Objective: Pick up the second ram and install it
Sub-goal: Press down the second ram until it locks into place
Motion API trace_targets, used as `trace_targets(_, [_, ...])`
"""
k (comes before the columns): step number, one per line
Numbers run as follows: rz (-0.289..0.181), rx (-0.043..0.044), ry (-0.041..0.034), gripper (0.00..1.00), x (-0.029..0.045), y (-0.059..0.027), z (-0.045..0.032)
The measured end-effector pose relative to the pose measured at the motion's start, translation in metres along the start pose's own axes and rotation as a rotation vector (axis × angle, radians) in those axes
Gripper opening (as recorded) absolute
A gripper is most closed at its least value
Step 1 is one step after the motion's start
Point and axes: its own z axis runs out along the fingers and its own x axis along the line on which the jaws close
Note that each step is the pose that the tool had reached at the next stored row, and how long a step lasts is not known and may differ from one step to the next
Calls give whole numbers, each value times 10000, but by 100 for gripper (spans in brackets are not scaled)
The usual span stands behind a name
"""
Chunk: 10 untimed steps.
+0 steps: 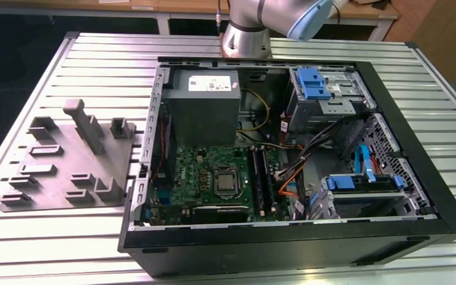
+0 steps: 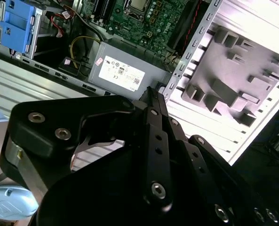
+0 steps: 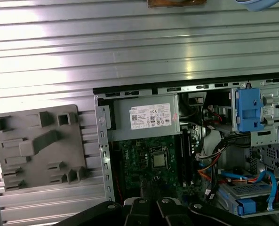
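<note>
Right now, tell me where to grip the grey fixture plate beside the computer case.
Probably the tall rib standing up from the grey fixture plate, jaws straight down across its thin sides: the plate lies flat on the table, offering little edge.

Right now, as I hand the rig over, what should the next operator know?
Tool: raised above the table, over the case edge by the power supply; it is shut.
Things: the ram slots lie beside the CPU. The grey fixture sits on the exterior view's left of the case.
Done or left: whether the second ram is seated in the slots is too small to tell, so check that first.
</note>
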Motion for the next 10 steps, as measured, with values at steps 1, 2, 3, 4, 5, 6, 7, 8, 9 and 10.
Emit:
trace_targets(1, [0, 0, 0, 10, 0, -4, 0])
trace_targets(2, [0, -1, 0, 10, -1, -8, 1])
trace_targets(3, [0, -1, 0, 10, -1, -12, 1])
trace_targets(4, [0, -2, 1, 10, -2, -16, 2])
trace_targets(5, [1, -1, 1, 10, -2, -16, 1])
trace_targets(6, [0, -1, 0, 10, -2, -16, 2])
trace_targets(7, [0, -2, -1, 10, -6, -16, 3])
trace_targets(8, [0, -1, 0, 10, -12, -15, 5])
trace_targets(9, [0, 0, 0, 10, -24, -13, 8])
trace_targets(10, [0, 0, 1, 10, -43, -11, 12])
